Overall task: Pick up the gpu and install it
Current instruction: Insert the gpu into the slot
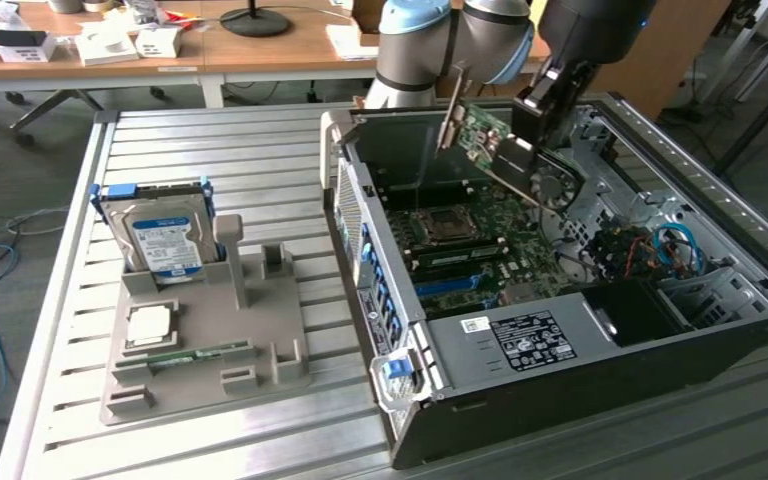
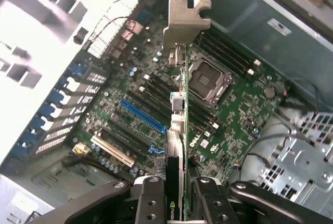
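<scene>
End effector [image 2: 179, 192] clamped on gpu [image 2: 180, 125], card edge-on above motherboard [image 2: 234, 104]. Gpu likely light, stiff, fragile; best held by flat faces, clear of connector edge.

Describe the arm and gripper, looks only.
The arm has rounded silver-grey joints with light blue caps; its wrist end is black. The gripper is matte black, with two flat fingers carrying round screw holes.
</scene>
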Controlling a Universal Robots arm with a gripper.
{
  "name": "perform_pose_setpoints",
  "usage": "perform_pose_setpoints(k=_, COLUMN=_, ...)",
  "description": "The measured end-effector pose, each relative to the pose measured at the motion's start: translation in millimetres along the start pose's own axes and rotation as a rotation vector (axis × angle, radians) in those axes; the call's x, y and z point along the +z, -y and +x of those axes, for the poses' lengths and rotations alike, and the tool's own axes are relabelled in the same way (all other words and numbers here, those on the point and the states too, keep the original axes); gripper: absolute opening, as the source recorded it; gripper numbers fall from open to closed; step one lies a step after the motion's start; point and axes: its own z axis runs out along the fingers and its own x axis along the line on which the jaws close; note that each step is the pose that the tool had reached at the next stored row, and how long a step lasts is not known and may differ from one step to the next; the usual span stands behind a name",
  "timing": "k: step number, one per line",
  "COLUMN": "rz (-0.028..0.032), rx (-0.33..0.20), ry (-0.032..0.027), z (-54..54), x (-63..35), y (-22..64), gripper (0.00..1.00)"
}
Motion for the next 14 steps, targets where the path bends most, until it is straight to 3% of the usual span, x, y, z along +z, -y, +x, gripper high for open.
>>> perform_pose_setpoints(k=14, rz=-0.0069, rx=-0.217, ry=-0.0124, z=0.1, x=2.1, y=0.1, gripper=0.26)
